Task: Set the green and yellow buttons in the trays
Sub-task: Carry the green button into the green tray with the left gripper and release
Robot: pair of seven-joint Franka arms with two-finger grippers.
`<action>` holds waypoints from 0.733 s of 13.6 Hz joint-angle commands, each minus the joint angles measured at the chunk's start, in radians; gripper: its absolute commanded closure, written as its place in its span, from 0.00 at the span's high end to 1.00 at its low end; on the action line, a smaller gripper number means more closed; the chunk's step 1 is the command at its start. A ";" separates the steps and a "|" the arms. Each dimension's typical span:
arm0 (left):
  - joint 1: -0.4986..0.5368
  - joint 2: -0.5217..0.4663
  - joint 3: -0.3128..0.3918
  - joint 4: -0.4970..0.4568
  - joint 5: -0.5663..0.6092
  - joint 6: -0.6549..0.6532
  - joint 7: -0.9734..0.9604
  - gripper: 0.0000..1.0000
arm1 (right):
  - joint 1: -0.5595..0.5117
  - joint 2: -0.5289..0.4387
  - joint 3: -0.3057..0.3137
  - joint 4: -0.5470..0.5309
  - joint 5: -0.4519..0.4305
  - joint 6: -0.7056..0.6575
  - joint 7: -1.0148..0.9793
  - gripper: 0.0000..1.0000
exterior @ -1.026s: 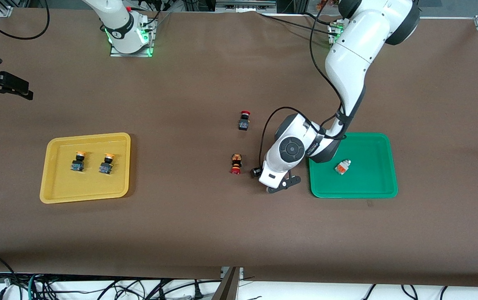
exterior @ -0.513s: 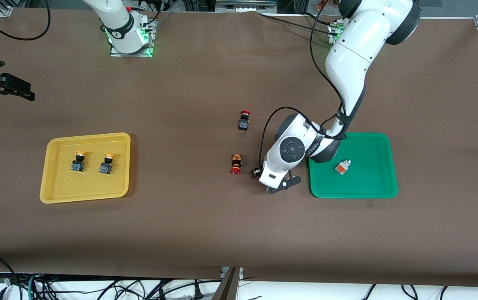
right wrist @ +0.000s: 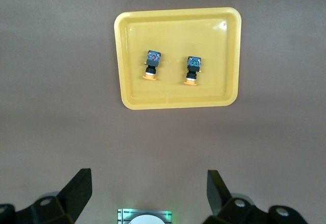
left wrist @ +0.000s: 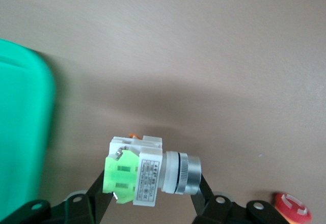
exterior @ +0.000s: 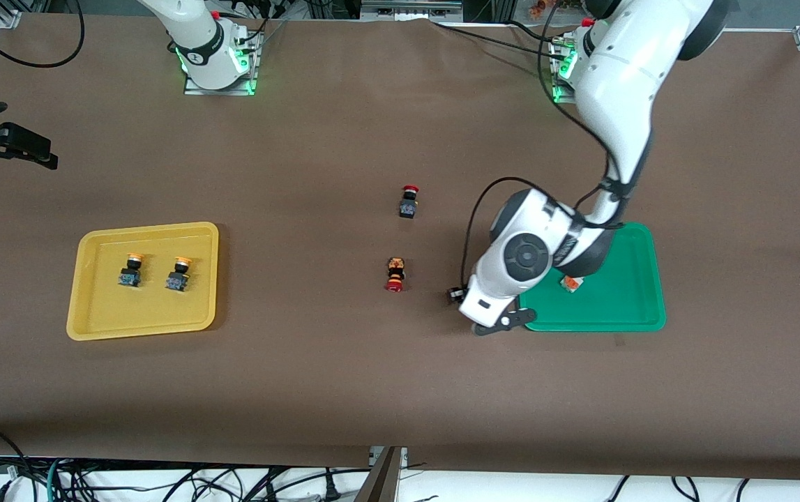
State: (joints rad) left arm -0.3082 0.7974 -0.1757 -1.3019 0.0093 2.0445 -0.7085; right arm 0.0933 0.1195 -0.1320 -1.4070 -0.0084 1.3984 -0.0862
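My left gripper (exterior: 499,323) is shut on the green-faced white-silver switch (left wrist: 147,170), which lies sideways between the fingers just above the table beside the green tray (exterior: 623,315); the tray's rim shows in the left wrist view (left wrist: 20,132). My hand hides the switch in the front view. The orange-faced switch (exterior: 571,282) lies in the green tray, partly hidden by my left arm. Two yellow-capped buttons (exterior: 132,270) (exterior: 178,272) sit in the yellow tray (exterior: 93,317), also in the right wrist view (right wrist: 152,63) (right wrist: 192,70) (right wrist: 127,56). My right gripper (right wrist: 147,193) waits, open and empty, high over the right arm's end (exterior: 12,145).
A red-capped black switch (exterior: 409,201) and a red-capped orange-and-black switch (exterior: 395,273) lie mid-table between the trays; the latter's red cap shows in the left wrist view (left wrist: 293,207). Both arm bases stand along the table's top edge.
My left gripper has moved with the green-faced switch toward the green tray, to its edge. The right arm has barely moved.
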 commanded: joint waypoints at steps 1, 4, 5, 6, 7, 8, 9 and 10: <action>0.082 -0.147 -0.008 -0.103 0.021 -0.110 0.191 0.06 | -0.006 -0.003 0.012 0.002 -0.009 0.001 0.005 1.00; 0.184 -0.233 -0.008 -0.202 0.023 -0.225 0.387 0.00 | -0.006 -0.003 0.012 0.002 -0.009 -0.001 0.006 1.00; 0.225 -0.259 -0.008 -0.261 0.023 -0.215 0.459 0.00 | -0.004 -0.003 0.012 0.002 -0.009 -0.001 0.006 1.00; 0.265 -0.267 -0.005 -0.299 0.024 -0.183 0.539 0.00 | -0.006 -0.003 0.012 0.002 -0.009 -0.001 0.006 1.00; 0.332 -0.265 -0.005 -0.328 0.029 -0.143 0.628 0.00 | -0.006 -0.003 0.012 0.002 -0.009 0.001 0.006 1.00; 0.395 -0.247 -0.007 -0.356 0.037 -0.089 0.718 0.00 | -0.006 -0.003 0.012 0.002 -0.007 0.002 0.006 1.00; 0.449 -0.219 -0.010 -0.384 0.037 -0.026 0.812 0.01 | -0.006 -0.003 0.012 0.003 -0.007 0.002 0.006 1.00; 0.466 -0.196 -0.010 -0.399 0.037 0.009 0.866 0.01 | -0.004 -0.003 0.012 0.002 -0.007 0.002 0.006 1.00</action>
State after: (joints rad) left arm 0.0960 0.5876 -0.1638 -1.6352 0.0274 1.9746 0.0373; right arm 0.0938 0.1205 -0.1280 -1.4070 -0.0083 1.3995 -0.0858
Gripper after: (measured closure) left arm 0.559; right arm 0.000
